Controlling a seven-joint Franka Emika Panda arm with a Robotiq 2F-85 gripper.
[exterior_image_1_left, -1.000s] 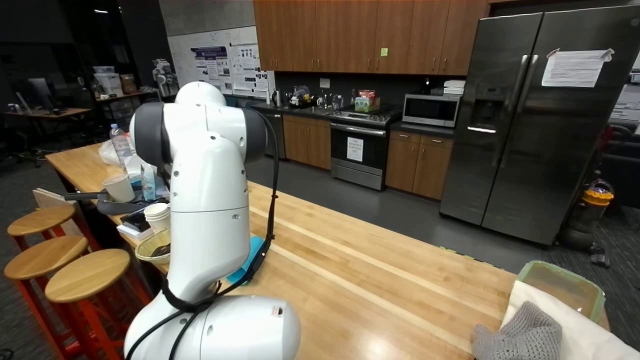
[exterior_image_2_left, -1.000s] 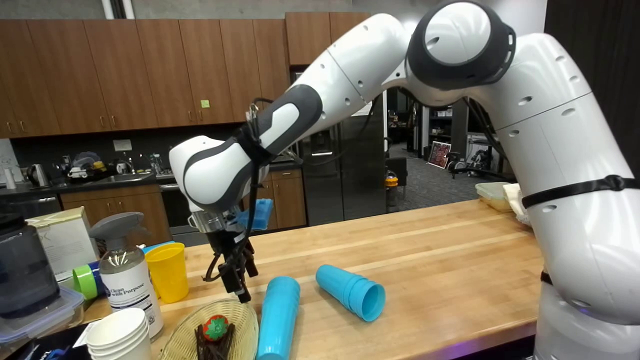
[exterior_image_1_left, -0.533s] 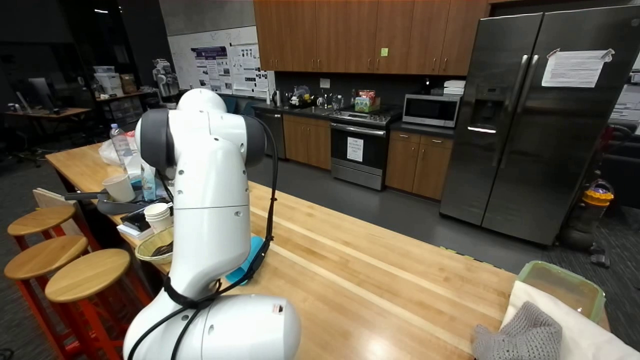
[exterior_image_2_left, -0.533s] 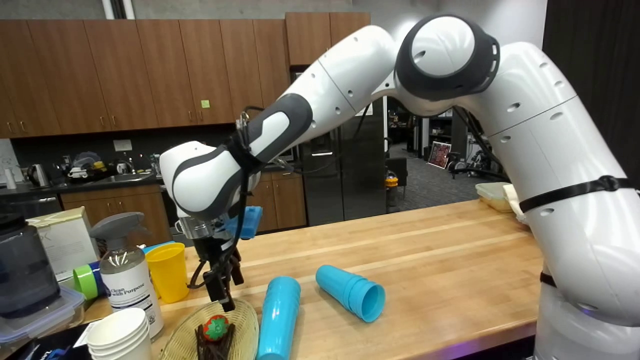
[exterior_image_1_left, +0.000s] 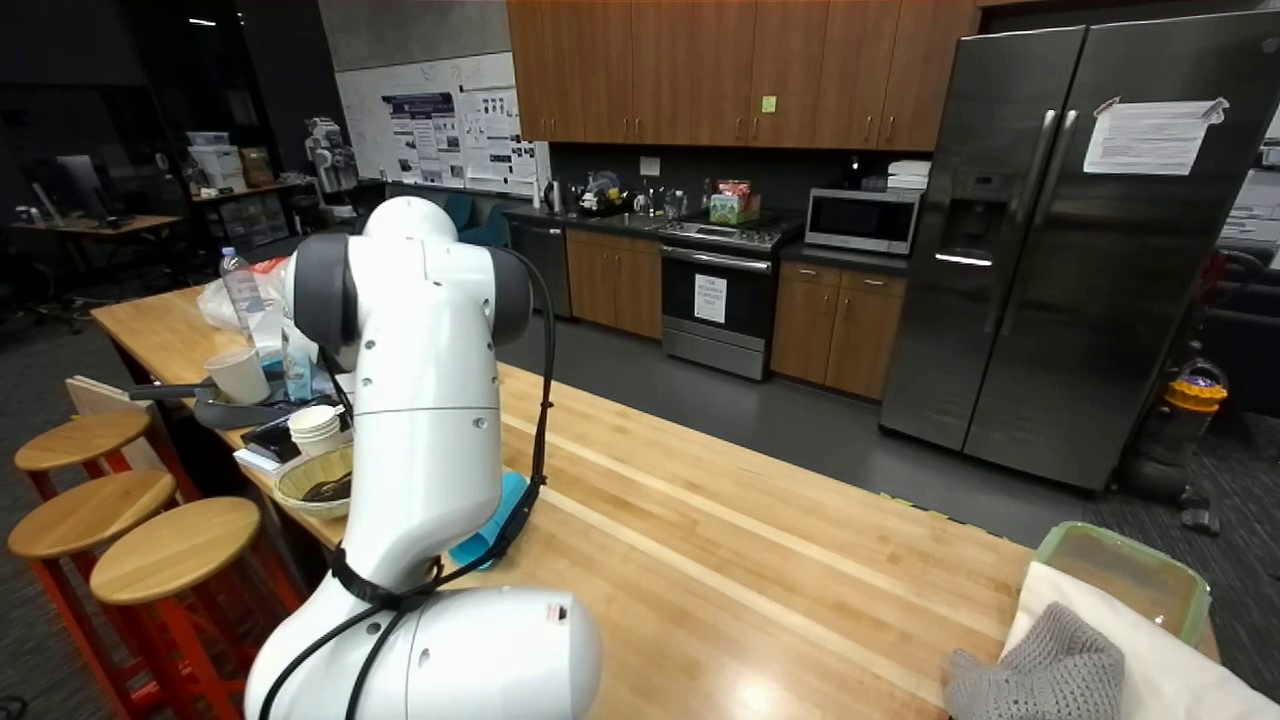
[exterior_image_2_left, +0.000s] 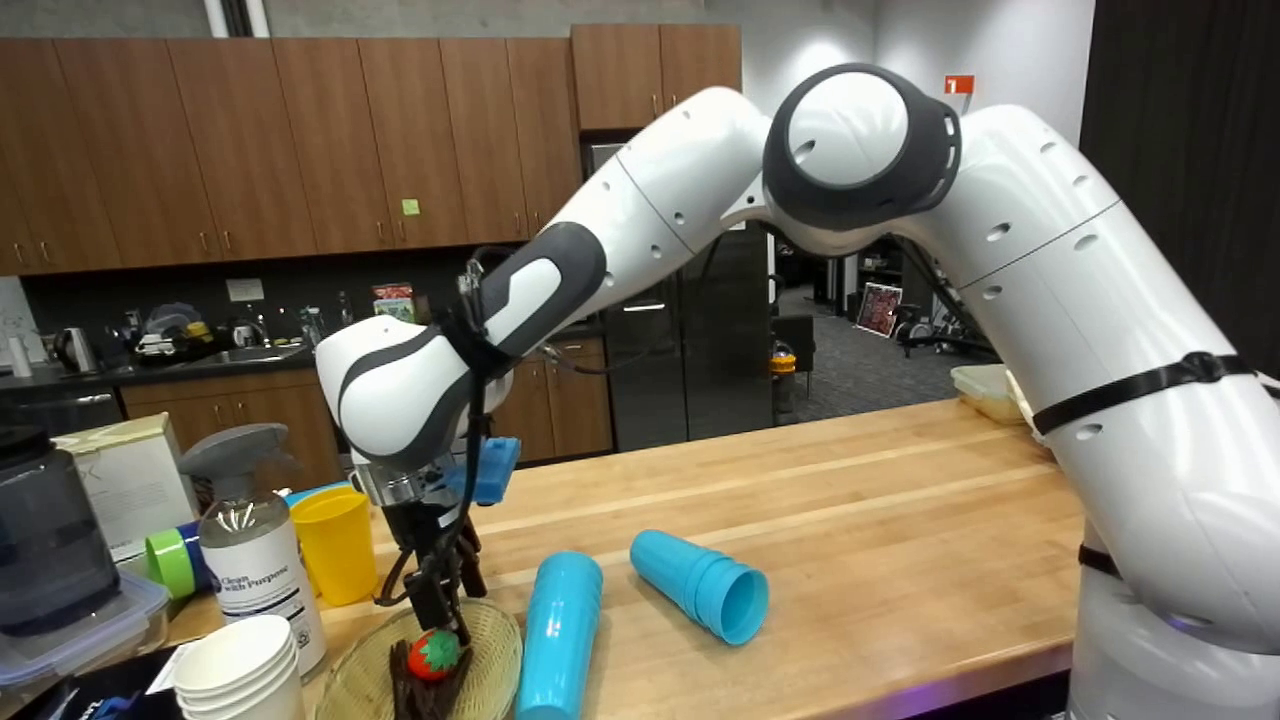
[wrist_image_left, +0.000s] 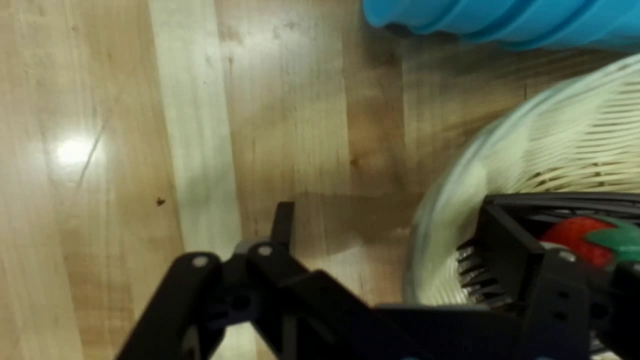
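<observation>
My gripper (exterior_image_2_left: 466, 612) is open and low at the basket's edge. In the wrist view the gripper (wrist_image_left: 390, 217) has its fingers wide apart, with the rim of the pale woven basket (wrist_image_left: 445, 200) between them. One finger is over the table outside the basket, the other inside. The basket also shows in both exterior views (exterior_image_1_left: 312, 482) (exterior_image_2_left: 497, 640). It holds a red strawberry with a green top (exterior_image_2_left: 434, 655), seen in the wrist view (wrist_image_left: 580, 237), and dark brown strips (exterior_image_2_left: 408, 690). The inner finger is close beside these; contact cannot be told.
A stack of blue cups (exterior_image_2_left: 560, 630) lies beside the basket, another blue stack (exterior_image_2_left: 698, 585) farther along the table. A yellow cup (exterior_image_2_left: 336, 545), spray bottle (exterior_image_2_left: 258, 570) and white paper cups (exterior_image_2_left: 238, 665) stand nearby. Grey cloth (exterior_image_1_left: 1045, 665) and a lidded container (exterior_image_1_left: 1125, 570) lie farther off.
The arm has come down and slightly over toward the basket. One finger has gone from above the rim to inside the basket. The basket and strawberry have shifted slightly.
</observation>
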